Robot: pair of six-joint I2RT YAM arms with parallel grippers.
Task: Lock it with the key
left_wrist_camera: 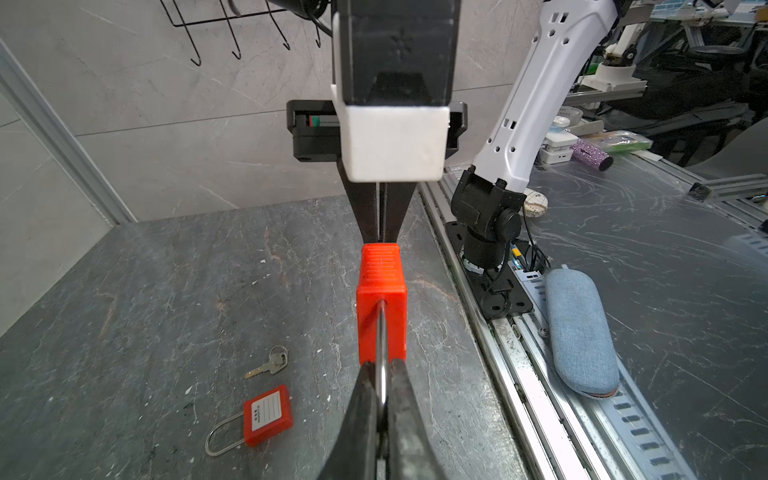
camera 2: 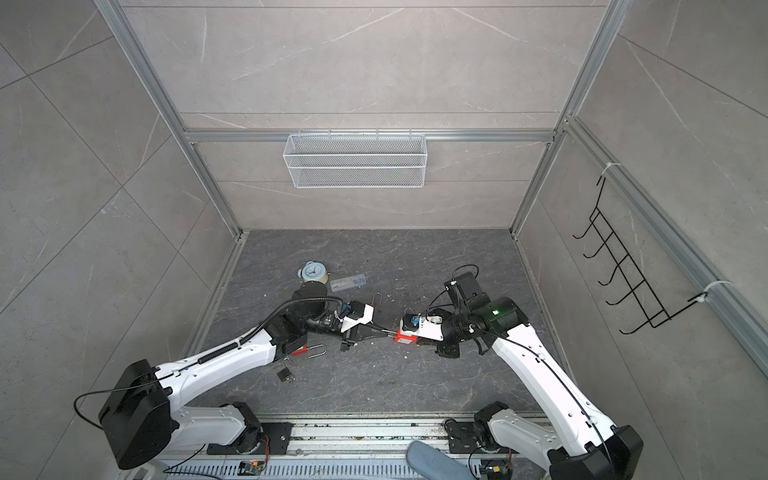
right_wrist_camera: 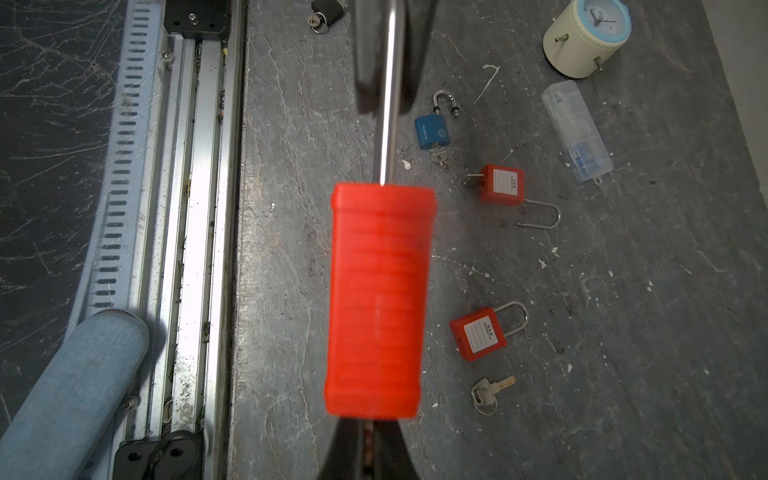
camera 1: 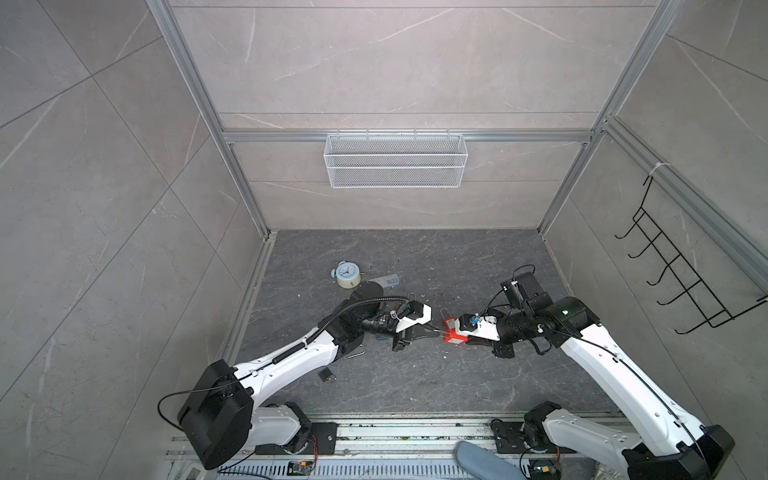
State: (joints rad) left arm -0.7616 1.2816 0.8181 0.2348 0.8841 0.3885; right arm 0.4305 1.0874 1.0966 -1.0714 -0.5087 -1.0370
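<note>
The red padlock [left_wrist_camera: 381,307] hangs clear above the worktop [left_wrist_camera: 145,291], midway between the arms, with its long axis running straight from one arm to the other. The left jaws are clamped on its shackle [left_wrist_camera: 381,332]. The right jaws are closed at the body's opposite end, and what they pinch is hidden. Any key turning there probably falls to the right arm. A loose key [right_wrist_camera: 488,390] lies on the worktop.

Red ribbed plastic padlock body [left_wrist_camera: 390,274], matt; polished steel shackle [right_wrist_camera: 384,141] (mirror-bright). Dark grey stone-look tabletop [left_wrist_camera: 166,291], rough, scuffed. Blue-grey cloth case [left_wrist_camera: 579,332], woven texture.
</note>
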